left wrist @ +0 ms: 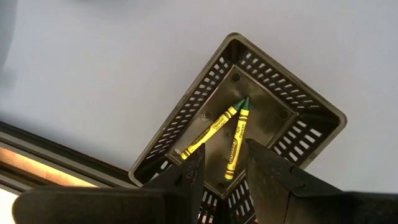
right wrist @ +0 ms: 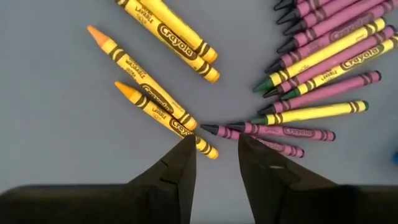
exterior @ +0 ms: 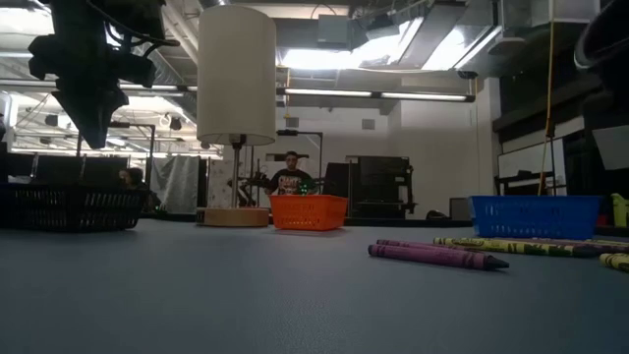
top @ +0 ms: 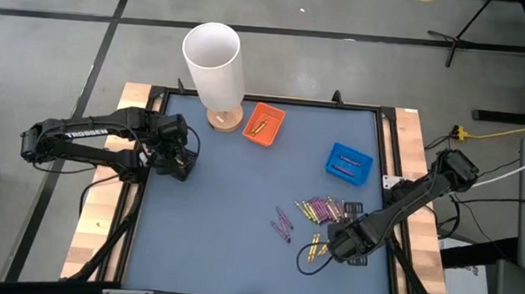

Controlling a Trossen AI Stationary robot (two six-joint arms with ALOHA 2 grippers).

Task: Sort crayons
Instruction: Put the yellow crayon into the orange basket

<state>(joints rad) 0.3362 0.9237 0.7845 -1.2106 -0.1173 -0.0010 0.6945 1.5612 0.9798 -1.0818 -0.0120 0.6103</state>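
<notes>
The crayons (top: 325,210) lie loose on the blue-grey surface (top: 230,210) at about four o'clock, purple and yellow mixed, with three purple ones (top: 282,223) a little apart toward the centre. The right gripper (right wrist: 214,149) hangs just above the yellow sticks, jaws released and holding nothing. At nine o'clock the left gripper (left wrist: 221,165) hovers over a black tray (left wrist: 323,112) holding two green-tipped yellow crayons (left wrist: 224,134), jaws parted and empty. An orange tray (top: 264,124) at twelve seems to hold a crayon or two; a blue tray (top: 348,164) sits at two.
</notes>
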